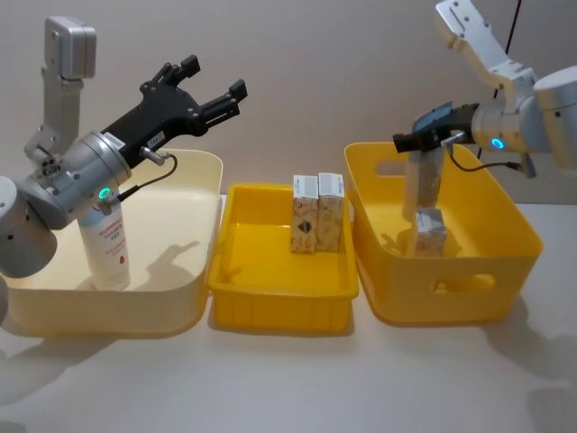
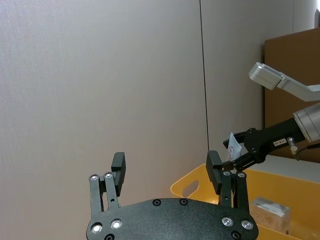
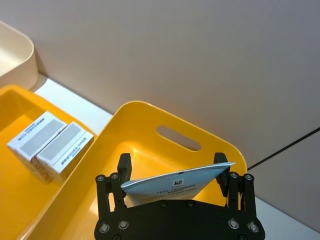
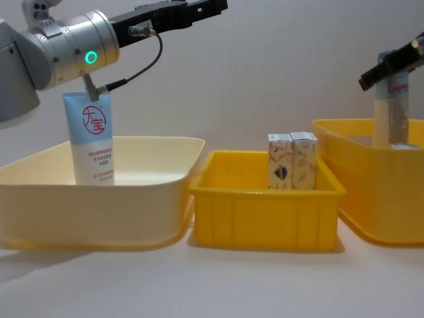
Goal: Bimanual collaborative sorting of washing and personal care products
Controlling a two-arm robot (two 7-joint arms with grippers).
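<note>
Two arms over three plastic tubs.

Right gripper (image 1: 407, 142) pinches the flat crimped end of a soft tube (image 1: 422, 185) above the deep yellow tub (image 1: 505, 244) at 3 o'clock. Left gripper (image 1: 214, 88) is wide, holding nothing, above the cream tub (image 1: 194, 180), where the logo tube (image 4: 93, 139) stands upright. Two cartons (image 1: 316, 212) stand touching in the middle tray (image 1: 270, 293).

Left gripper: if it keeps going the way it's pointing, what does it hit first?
Probably nothing near. The open left gripper points up and across, above the cream tub, toward the back wall. The right gripper with its tube looks off to one side, though depth is unclear.
</note>
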